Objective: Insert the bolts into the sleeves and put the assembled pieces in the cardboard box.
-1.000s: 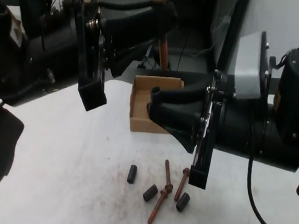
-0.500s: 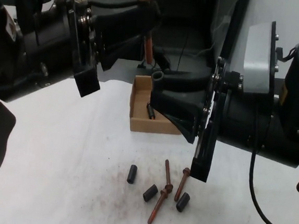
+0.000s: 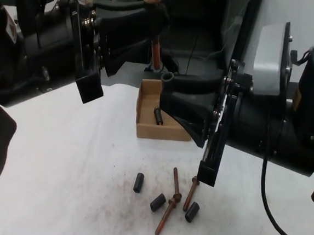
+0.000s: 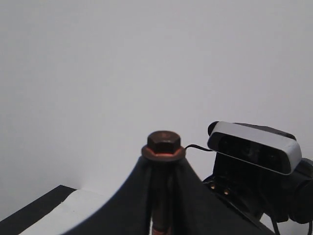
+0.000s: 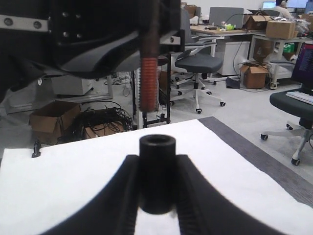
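Observation:
My left gripper (image 4: 161, 186) is shut on a rusty bolt (image 4: 163, 145), held upright with its head on top. In the high view this bolt (image 3: 154, 48) hangs above the far edge of the cardboard box (image 3: 145, 129). My right gripper (image 5: 157, 196) is shut on a black sleeve (image 5: 157, 169), which stands upright with its bore facing up. The bolt's threaded end (image 5: 148, 83) hangs just above and slightly beyond the sleeve (image 3: 166, 79), apart from it. One dark assembled piece (image 3: 158, 116) lies inside the box.
On the white bench near the front lie three loose sleeves (image 3: 138, 182) (image 3: 158, 202) (image 3: 192, 212) and three loose bolts (image 3: 175, 180) (image 3: 165, 216) (image 3: 190, 193). The right arm's body (image 3: 266, 127) hangs over the box's right side. An office with chairs lies beyond the bench.
The left gripper has carried the bolt a little to the left. The right gripper has risen with the sleeve, uncovering the box's inside. Little has moved in the last half second.

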Tool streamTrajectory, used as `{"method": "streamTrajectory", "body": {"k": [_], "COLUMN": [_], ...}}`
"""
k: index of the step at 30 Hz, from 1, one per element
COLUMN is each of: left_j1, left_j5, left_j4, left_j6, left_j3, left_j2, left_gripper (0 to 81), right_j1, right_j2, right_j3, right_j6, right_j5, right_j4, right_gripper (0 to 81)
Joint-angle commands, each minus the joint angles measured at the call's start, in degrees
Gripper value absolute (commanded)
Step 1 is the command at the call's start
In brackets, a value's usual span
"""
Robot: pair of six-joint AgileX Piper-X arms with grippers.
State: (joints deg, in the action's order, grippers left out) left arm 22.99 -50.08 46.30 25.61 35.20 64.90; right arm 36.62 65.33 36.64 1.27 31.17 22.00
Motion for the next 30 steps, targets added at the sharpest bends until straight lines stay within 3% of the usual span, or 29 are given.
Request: {"method": "streamTrajectory", "body": {"k": [1,30], "left_j1": [0.0,0.0], "left_j5": [-1.5,-1.0], "left_j4": [1.0,-3.7], "left_j6": [0.6,-0.8], "left_j3": [0.7,0.7], "left_j2": [-0.3,-0.3], "left_gripper": [0.2,0.2], "right_j1": [0.1,0.9], "right_j2": [-0.2,1.7], "right_j3": [0.3,1.6], "right_j6": [0.0,-0.2], "right_j5": [-1.5,-0.2], "right_j4": [-0.8,2.3], "right_gripper": [0.8,0.8]}}
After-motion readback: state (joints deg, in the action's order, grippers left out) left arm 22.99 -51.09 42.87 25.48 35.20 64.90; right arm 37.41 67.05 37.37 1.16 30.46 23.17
